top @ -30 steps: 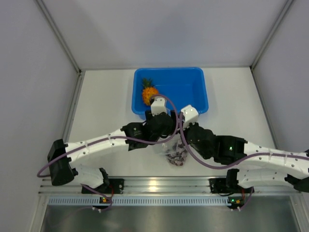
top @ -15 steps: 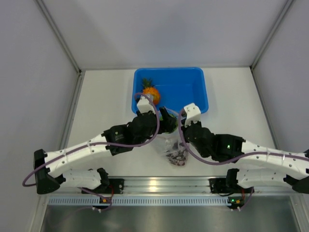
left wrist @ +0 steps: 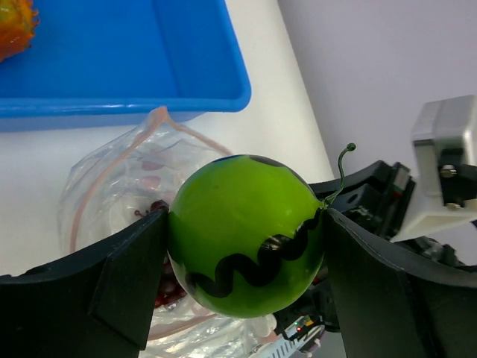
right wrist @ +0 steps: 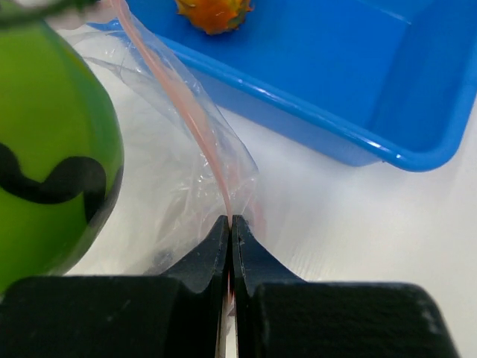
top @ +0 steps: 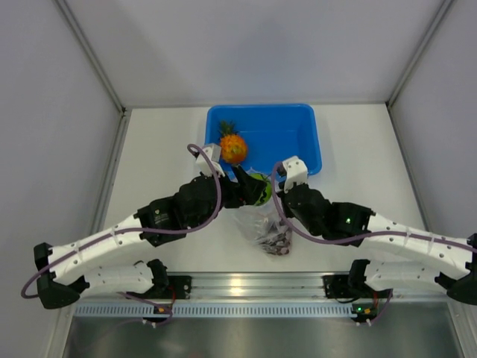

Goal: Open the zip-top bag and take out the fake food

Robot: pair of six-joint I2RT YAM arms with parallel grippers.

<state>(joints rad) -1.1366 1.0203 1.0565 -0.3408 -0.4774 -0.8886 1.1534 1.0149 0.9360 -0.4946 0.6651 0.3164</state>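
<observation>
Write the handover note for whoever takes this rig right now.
Left gripper: shut on the green fruit, held over the bag mouth, just short of the tub.
Right gripper: shut on the bag's pink zip strip, holding it up.
Pineapple: in the tub. Grapes: inside the bag.
Done: bag open, pineapple out, green fruit apparently out.
Left: probably drop the green fruit in the tub, then fetch the grapes.
</observation>
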